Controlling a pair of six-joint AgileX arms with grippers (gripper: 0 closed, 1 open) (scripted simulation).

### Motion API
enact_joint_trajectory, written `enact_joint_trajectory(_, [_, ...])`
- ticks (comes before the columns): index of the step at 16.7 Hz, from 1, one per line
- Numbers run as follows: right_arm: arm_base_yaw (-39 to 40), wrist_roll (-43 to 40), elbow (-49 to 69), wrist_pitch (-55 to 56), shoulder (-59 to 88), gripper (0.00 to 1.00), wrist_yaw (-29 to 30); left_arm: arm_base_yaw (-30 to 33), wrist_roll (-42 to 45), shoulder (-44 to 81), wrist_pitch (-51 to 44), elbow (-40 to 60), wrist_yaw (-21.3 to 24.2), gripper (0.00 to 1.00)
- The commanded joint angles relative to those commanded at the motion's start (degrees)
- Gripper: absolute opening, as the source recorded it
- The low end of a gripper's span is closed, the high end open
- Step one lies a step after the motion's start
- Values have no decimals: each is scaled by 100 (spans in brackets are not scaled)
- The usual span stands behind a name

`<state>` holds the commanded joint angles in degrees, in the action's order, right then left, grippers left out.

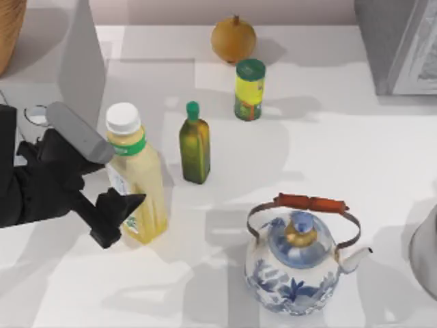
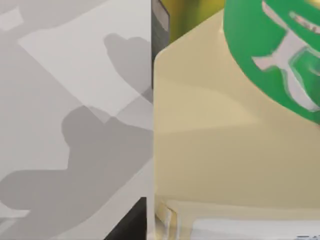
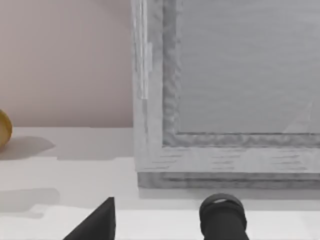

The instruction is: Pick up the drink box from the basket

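Two dark fingers [image 1: 116, 208] of the left gripper [image 1: 102, 184] straddle the drink box [image 1: 138, 184], spread open around it, near the counter's [image 1: 328, 150] left edge; the basket [image 1: 10, 31] sits at the far left corner. Left wrist view: drink box [image 2: 210, 150] close up. Right wrist view: right gripper [image 3: 165, 220] open, facing a grey cabinet [image 3: 225, 100].

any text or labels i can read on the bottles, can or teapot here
No text reads clearly anywhere.
Tall pale-yellow drink box: label print by the left gripper, too blurred to read.
Its green neck band: white marks, not legible as words.
Yellow-green can with dark green lid: label too small to read.
Small olive-green bottle: no legible text.
Blue-and-white teapot: floral pattern, no words.
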<state>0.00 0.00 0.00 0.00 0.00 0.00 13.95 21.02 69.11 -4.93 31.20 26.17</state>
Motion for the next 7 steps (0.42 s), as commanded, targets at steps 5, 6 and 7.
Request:
enact_joint_trajectory(5, [0, 0, 0, 0, 0, 100, 0, 0, 0, 0, 0, 0, 0, 100])
enact_joint_trajectory(6, [0, 0, 0, 0, 0, 100, 0, 0, 0, 0, 0, 0, 0, 100])
enact_joint_trajectory(7, [0, 0, 0, 0, 0, 100, 0, 0, 0, 0, 0, 0, 0, 100])
